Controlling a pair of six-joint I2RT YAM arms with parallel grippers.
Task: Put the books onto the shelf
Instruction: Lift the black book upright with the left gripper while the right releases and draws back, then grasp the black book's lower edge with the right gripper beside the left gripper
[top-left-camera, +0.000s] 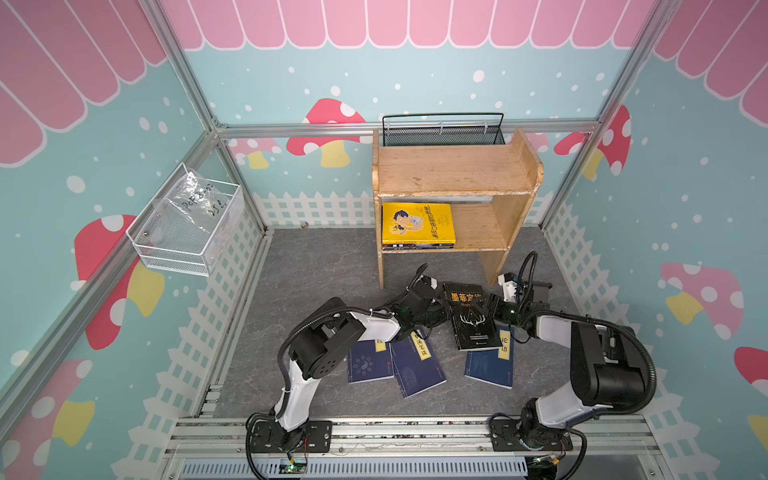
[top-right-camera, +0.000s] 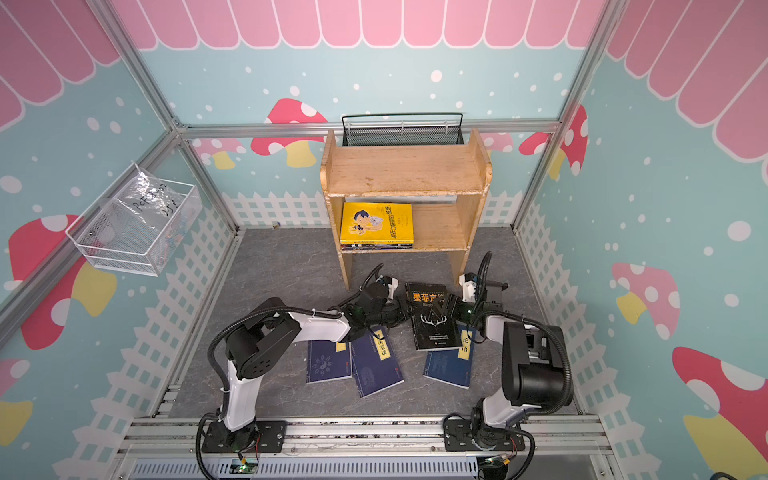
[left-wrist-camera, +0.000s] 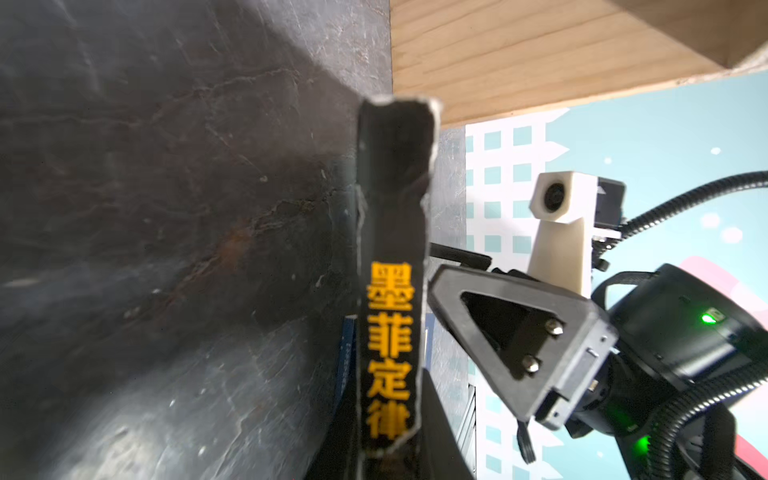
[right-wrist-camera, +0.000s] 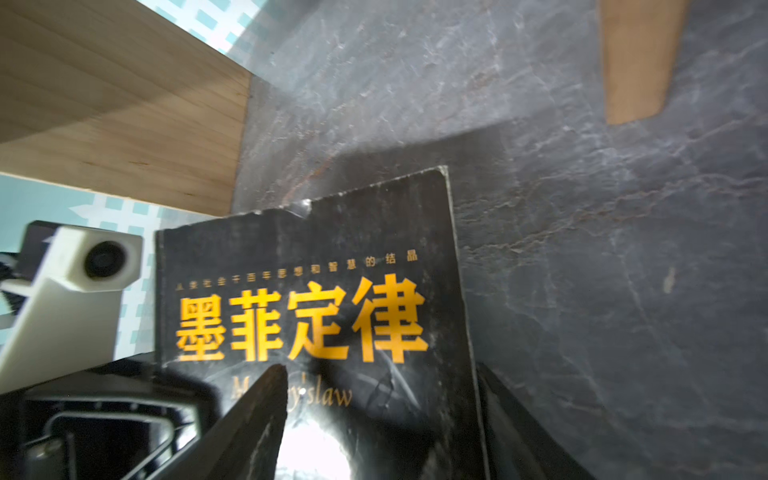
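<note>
So my left pincer (top-left-camera: 441, 309) is clamped tight on the spine edge of the black book (top-left-camera: 473, 328), which sits just near of the shelf (top-left-camera: 453, 170) and overlaps the rightmost of three navy books (top-left-camera: 490, 361) on the floor (top-left-camera: 316, 291). My right pincer (top-left-camera: 488, 306) gapes wide at that book's right edge, one finger (right-wrist-camera: 257, 415) over the cover, gripping nothing afaict. The yellow book (top-left-camera: 417, 222) lies flat on the lower tier, left side.

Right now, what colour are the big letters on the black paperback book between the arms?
Orange letters on the black paperback book; clearest in right wrist view.
</note>
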